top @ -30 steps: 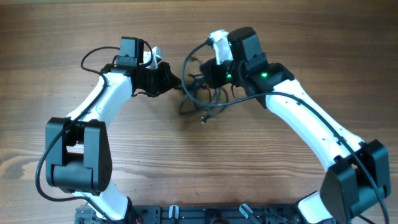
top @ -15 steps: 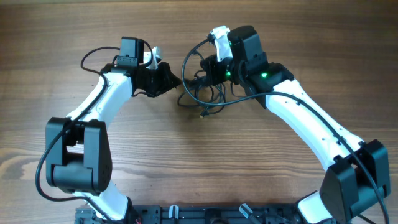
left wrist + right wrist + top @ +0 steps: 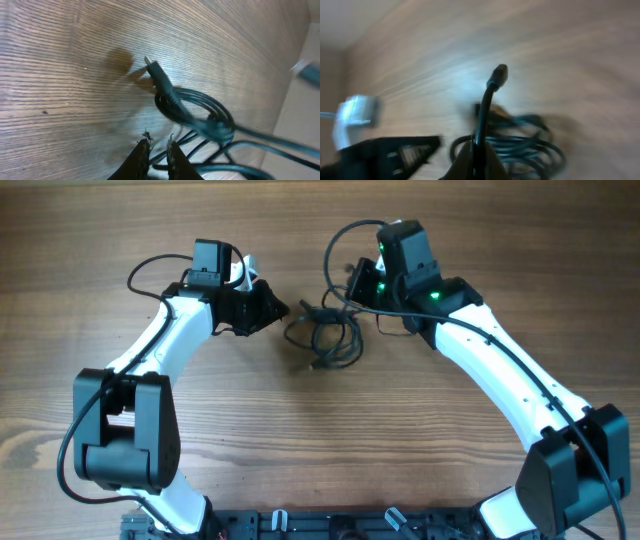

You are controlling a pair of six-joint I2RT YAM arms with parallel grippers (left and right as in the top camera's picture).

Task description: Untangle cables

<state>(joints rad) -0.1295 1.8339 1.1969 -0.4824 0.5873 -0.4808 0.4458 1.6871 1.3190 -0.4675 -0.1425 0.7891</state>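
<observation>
The cables [image 3: 325, 340] hang as a loose black clump of loops above the wooden table between my two arms. My left gripper [image 3: 278, 308] stands just left of the clump, apart from it. In the left wrist view its fingertips [image 3: 157, 142] are parted by a narrow gap with nothing gripped. Beyond them lie a coil [image 3: 195, 107] and a plug end [image 3: 155, 70]. My right gripper [image 3: 358, 288] is at the clump's upper right, shut on one cable [image 3: 485, 107]. That cable's plug end [image 3: 499, 74] sticks out past the fingertips [image 3: 479, 147].
Thick black arm wires [image 3: 340, 235] loop behind the left arm [image 3: 150, 270] and above the right arm. A black rail [image 3: 300, 525] runs along the table's near edge. The left arm's dark gripper shows blurred at the right wrist view's lower left [image 3: 395, 150].
My right gripper has pulled its cable to the right, but the clump is still about as near the left gripper. The left jaws have parted slightly and the clump no longer touches them.
</observation>
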